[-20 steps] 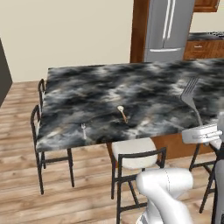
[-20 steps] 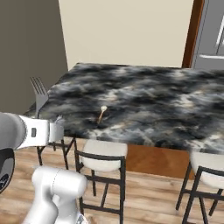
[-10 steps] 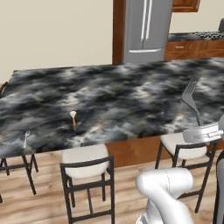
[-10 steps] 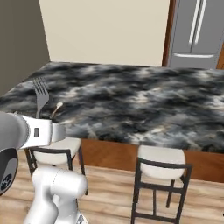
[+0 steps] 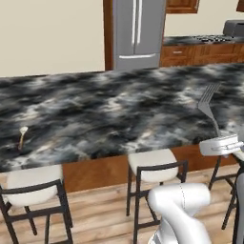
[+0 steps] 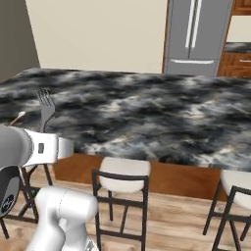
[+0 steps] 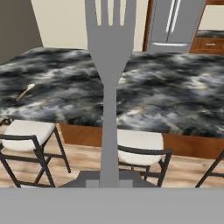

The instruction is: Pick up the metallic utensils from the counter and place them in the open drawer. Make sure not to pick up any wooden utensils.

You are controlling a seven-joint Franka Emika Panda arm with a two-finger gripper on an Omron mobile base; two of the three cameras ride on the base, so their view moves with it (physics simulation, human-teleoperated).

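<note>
one fork (image 7: 109, 52) is off the tabletop (image 5: 119, 109) and carried upright, tines up, out past its near edge — not yet in any drawer. gripper (image 7: 109, 177) clamped on the fork's handle. wooden spoon (image 5: 22, 136) lies by the near edge, left alone — as it should be.

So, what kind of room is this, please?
It looks like a home kitchen: a steel refrigerator against the back wall, wooden cabinets beside it, and a marbled stone counter with stools along it.
</note>
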